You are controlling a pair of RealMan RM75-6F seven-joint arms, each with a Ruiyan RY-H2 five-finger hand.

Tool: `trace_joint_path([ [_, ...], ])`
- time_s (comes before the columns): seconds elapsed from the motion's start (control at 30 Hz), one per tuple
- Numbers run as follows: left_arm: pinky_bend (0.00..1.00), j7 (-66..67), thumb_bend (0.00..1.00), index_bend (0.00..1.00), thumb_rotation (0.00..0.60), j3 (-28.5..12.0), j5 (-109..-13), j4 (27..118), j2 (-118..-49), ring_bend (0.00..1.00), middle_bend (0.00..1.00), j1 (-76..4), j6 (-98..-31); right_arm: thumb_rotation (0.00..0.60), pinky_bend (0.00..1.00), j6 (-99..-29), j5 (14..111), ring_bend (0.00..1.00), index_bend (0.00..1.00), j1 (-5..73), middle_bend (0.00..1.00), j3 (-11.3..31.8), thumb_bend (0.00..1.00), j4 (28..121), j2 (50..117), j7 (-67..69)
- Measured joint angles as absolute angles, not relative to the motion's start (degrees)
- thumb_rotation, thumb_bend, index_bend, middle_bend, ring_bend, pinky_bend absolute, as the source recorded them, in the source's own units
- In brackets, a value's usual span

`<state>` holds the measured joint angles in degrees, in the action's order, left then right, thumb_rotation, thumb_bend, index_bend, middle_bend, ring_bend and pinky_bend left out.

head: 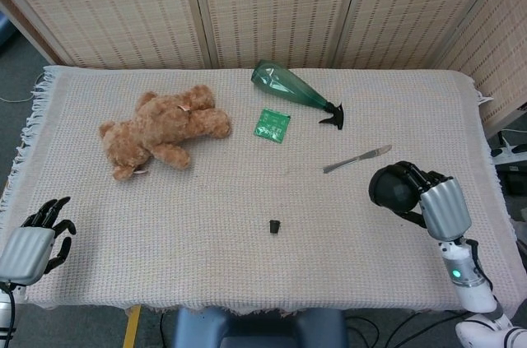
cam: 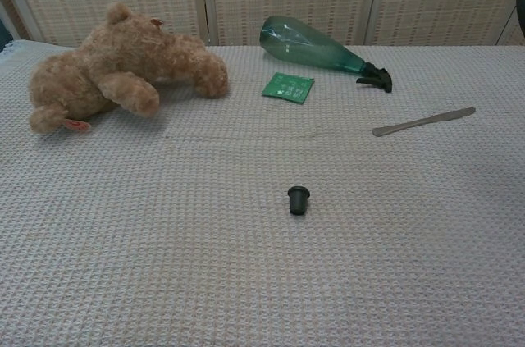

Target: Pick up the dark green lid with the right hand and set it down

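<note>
The dark green lid is a round, nearly black disc held up off the cloth near the table's right side. My right hand grips it from the right, fingers curled over its rim. In the chest view only a dark sliver at the upper right edge shows; I cannot tell whether it is lid or hand. My left hand rests at the table's front left corner, holding nothing, its fingers apart.
A table knife lies just up-left of the lid. A small dark cap sits at front centre. A green spray bottle, a green packet and a teddy bear lie further back. The table's right edge is close.
</note>
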<state>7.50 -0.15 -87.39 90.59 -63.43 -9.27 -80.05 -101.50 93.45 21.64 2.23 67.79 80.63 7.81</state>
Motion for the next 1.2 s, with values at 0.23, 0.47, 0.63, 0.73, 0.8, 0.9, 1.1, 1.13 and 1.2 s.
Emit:
trace_joint_path([
  [0.23, 0.31, 7.6, 0.53, 0.50, 0.600, -0.2, -87.2, 90.6, -63.4, 0.10, 0.10, -9.3, -79.9, 0.600, 0.80, -88.9, 84.5, 0.69, 0.54, 20.2, 0.54, 2.2, 0.09, 77.3, 75.7, -3.3],
  [0.47, 0.31, 7.7, 0.53, 0.49, 0.600, -0.2, -87.1, 90.7, -63.4, 0.10, 0.10, -9.4, -79.8, 0.600, 0.80, -75.8, 65.4, 0.69, 0.54, 20.8, 0.54, 4.8, 0.09, 85.8, 72.3, -23.0],
  [0.63, 0.31, 7.9, 0.54, 0.50, 0.600, -0.1, -87.1, 90.7, -63.5, 0.10, 0.10, -9.4, -79.5, 0.600, 0.78, -73.2, 61.7, 0.69, 0.54, 21.1, 0.54, 5.6, 0.09, 86.4, 72.3, -25.2],
  [0.73, 0.31, 8.0, 0.54, 0.50, 0.600, -0.1, -87.1, 90.6, -63.5, 0.10, 0.10, -9.5, -79.4, 0.600, 0.77, -74.6, 66.7, 0.68, 0.54, 21.1, 0.54, 5.5, 0.09, 85.3, 72.7, -19.5],
  [0.8, 0.31, 8.1, 0.53, 0.50, 0.600, -0.1, -87.1, 90.6, -63.5, 0.10, 0.10, -9.5, -79.3, 0.600, 0.76, -76.1, 72.7, 0.67, 0.55, 21.1, 0.54, 5.3, 0.09, 84.0, 73.2, -13.5],
  [0.9, 0.31, 8.1, 0.54, 0.50, 0.600, -0.1, -87.3, 90.7, -63.5, 0.10, 0.10, -9.4, -79.7, 0.600, 0.76, -81.1, 83.1, 0.67, 0.56, 21.0, 0.54, 4.7, 0.09, 80.3, 75.1, -3.2],
  [1.1, 0.31, 7.9, 0.54, 0.50, 0.600, 0.0, -87.5, 90.6, -63.5, 0.10, 0.10, -9.3, -80.0, 0.600, 0.76, -95.8, 97.5, 0.67, 0.56, 20.4, 0.54, 4.0, 0.09, 65.4, 81.5, 13.0],
  [1.13, 0.31, 7.8, 0.54, 0.50, 0.600, 0.0, -87.5, 90.6, -63.5, 0.10, 0.10, -9.3, -80.0, 0.600, 0.76, -96.7, 97.9, 0.67, 0.56, 20.3, 0.54, 3.9, 0.09, 63.7, 82.0, 13.7],
  [1.2, 0.31, 7.9, 0.54, 0.50, 0.600, 0.0, -87.5, 90.6, -63.5, 0.10, 0.10, -9.3, -79.9, 0.600, 0.77, -96.9, 97.6, 0.67, 0.56, 20.1, 0.54, 3.9, 0.09, 61.9, 82.5, 13.3],
])
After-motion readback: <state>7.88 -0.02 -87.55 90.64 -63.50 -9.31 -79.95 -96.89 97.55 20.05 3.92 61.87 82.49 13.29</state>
